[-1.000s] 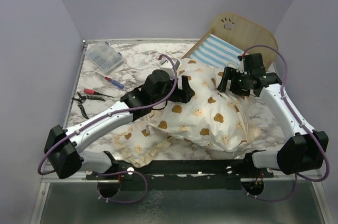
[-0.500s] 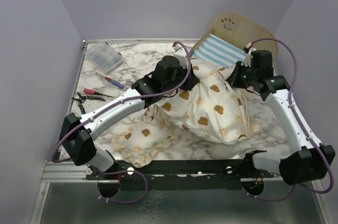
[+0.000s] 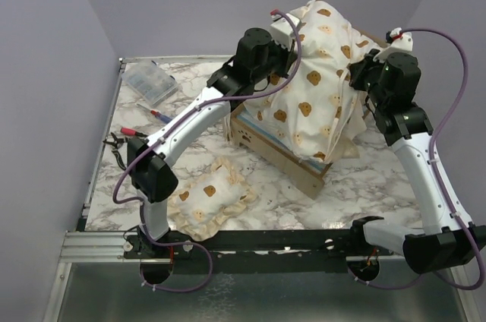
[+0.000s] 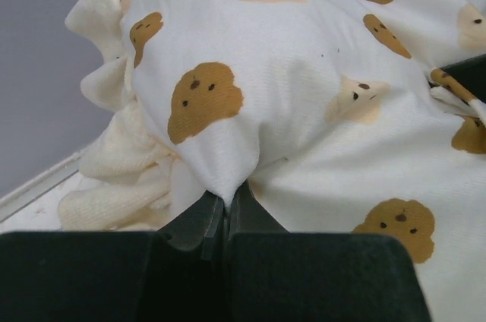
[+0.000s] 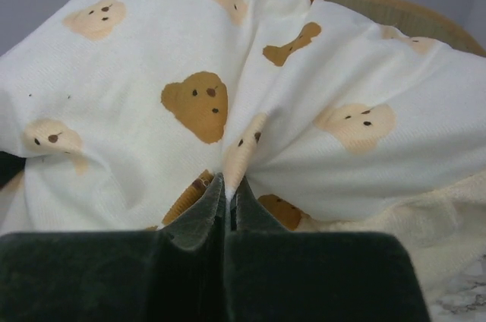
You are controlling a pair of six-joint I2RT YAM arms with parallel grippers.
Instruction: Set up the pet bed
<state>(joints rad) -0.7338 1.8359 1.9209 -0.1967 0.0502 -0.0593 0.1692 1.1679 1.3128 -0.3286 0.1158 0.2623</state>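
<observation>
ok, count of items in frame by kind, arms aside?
Bear-print soft pieces: 2 (cushion, pillow)
Pet bed: 1
Hand tools: 3 (screwdriver, red-handled tool, pliers)
Clear parts box: 1
Total: 7

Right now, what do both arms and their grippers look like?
The left arm and right arm have white link shells, bulky black joint housings and a loose purple cable each. The left gripper and right gripper have dark, blocky fingers tapering to thin tips.
</observation>
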